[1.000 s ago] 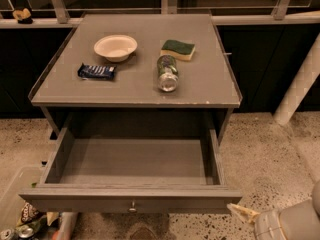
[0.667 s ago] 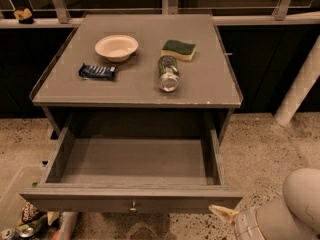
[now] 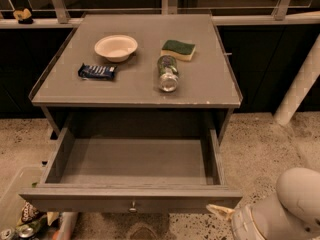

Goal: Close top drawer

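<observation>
The top drawer (image 3: 75,199) is pulled far out of the grey cabinet. Its wide flat front panel faces me at the bottom of the camera view, with a small round metal knob (image 3: 132,205) at its centre. The drawer's inside (image 3: 132,161) is bare. My gripper (image 3: 220,212) is at the bottom right, its tan tip just below the right end of the front panel. The white arm (image 3: 290,206) fills the corner behind it.
On the cabinet top (image 3: 210,89) are a white bowl (image 3: 116,47), a blue snack packet (image 3: 97,71), a lying can (image 3: 168,73) and a green-topped sponge (image 3: 178,49). A white post (image 3: 300,84) stands at the right. A clear bin (image 3: 17,216) with litter sits bottom left.
My arm has come further into view at the bottom right, and the gripper tip has moved left towards the drawer front's right end. The drawer has not moved.
</observation>
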You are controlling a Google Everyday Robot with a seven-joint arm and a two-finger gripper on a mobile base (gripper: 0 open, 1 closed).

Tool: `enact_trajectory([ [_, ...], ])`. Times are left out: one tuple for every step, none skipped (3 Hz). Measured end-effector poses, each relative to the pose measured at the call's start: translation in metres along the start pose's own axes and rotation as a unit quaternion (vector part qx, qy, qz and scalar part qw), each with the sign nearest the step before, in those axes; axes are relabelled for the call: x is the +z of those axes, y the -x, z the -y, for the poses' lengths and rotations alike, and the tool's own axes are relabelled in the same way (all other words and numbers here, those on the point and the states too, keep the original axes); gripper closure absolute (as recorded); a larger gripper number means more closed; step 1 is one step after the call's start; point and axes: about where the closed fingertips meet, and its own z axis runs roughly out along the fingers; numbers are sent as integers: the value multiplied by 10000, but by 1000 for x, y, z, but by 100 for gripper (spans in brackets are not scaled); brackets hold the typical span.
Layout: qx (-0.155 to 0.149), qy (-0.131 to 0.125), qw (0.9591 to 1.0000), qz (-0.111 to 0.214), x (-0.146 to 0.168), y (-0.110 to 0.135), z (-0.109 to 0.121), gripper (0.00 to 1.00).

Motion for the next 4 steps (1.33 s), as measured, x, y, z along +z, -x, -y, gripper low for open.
enact_trajectory([
  [31, 67, 9991, 429, 34, -19, 31, 0],
  [66, -114, 9983, 566, 40, -25, 57, 0],
  [41, -631, 9966, 536, 26, -18, 98, 0],
  [-54, -1211, 9916, 461, -2, 4, 154, 0],
])
